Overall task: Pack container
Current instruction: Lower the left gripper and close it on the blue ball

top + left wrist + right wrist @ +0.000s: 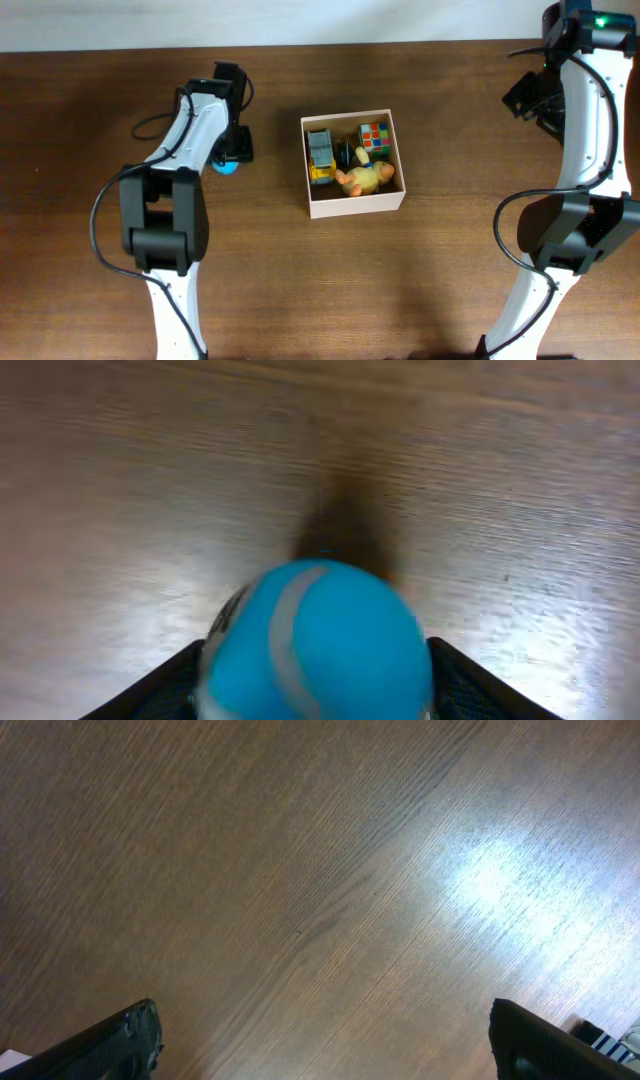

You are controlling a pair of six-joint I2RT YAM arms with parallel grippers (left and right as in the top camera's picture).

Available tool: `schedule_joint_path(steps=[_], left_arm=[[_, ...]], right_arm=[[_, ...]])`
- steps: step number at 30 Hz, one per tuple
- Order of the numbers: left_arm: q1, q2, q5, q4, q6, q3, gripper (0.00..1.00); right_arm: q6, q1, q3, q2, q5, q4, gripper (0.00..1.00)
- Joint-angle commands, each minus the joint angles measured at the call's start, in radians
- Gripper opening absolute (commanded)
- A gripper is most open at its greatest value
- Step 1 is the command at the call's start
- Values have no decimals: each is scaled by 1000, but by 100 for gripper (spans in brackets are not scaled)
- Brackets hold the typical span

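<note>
The container (357, 205), where was it on your desk?

It sat at the middle of the desk (450, 280), between your two arms, open side up: a square white box with a tan inside. It already held a multicoloured cube (374, 136) at the back right, a grey and yellow toy truck (320, 155) along the left wall, and a yellow soft toy (365, 178) towards the front. Something small and dark lay among them; I could not tell what it was.

And what did the left jaws have?

Your left jaws were open around a blue ball (318, 640), which filled the gap between them from side to side. The ball was well to the left of the container, over bare wood. A dark shadow lay on the wood right up against the ball, so I judged it resting rather than lifted clear. Gripping it across its widest part would probably keep a round thing from rolling out on the way over.

Why was the right side so far off?

Your right jaws stood wide apart with nothing between them, over bare desk at the far right rear. I judged the right arm (580, 120) was parked there to leave the way to the container free. The ball was the only toy I could see outside the box, and the box looked crowded, so it would likely have to settle on top of the others.
</note>
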Motion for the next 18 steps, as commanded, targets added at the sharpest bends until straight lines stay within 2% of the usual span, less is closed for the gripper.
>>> schedule_joint_path(steps=[1,8,13,18], left_arm=[[-11,47,47,4,12,-17,68],[-5,47,44,10,12,-17,67],[-3,47,44,11,12,-17,55],[-3,47,44,26,12,-17,55]], right_arm=[[7,-5,16,0,2,-2,99],[7,-5,16,0,2,-2,99],[7,-5,16,0,2,-2,99],[7,-5,16,0,3,-2,99]])
